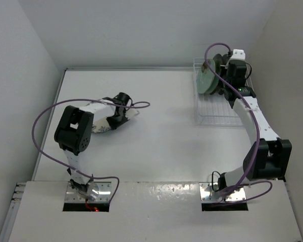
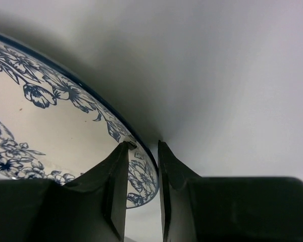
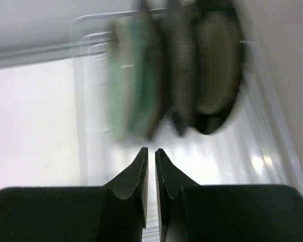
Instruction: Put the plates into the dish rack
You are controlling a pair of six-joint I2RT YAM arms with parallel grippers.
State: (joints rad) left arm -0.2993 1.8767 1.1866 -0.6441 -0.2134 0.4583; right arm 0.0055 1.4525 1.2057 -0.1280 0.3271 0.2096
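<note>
My left gripper [image 2: 144, 146] straddles the rim of the white-blue floral plate [image 2: 50, 131], one finger on each face, and is shut on it. In the top view this plate [image 1: 98, 127] lies left of centre on the table, under the left gripper [image 1: 113, 121]. My right gripper [image 3: 150, 151] is shut and empty, high above the floor of the white wire dish rack [image 3: 217, 156]. Two mint green plates [image 3: 134, 75] and darker plates [image 3: 212, 65] stand on edge ahead of it, blurred. From above, the right gripper [image 1: 225, 86] is over the rack [image 1: 214, 113], beside the mint plate [image 1: 206, 78].
The rack stands at the far right, close to the right wall and back wall. The near half of the rack holds no plates. The white table [image 1: 161, 141] runs between the two arms. Purple cables loop off both arms.
</note>
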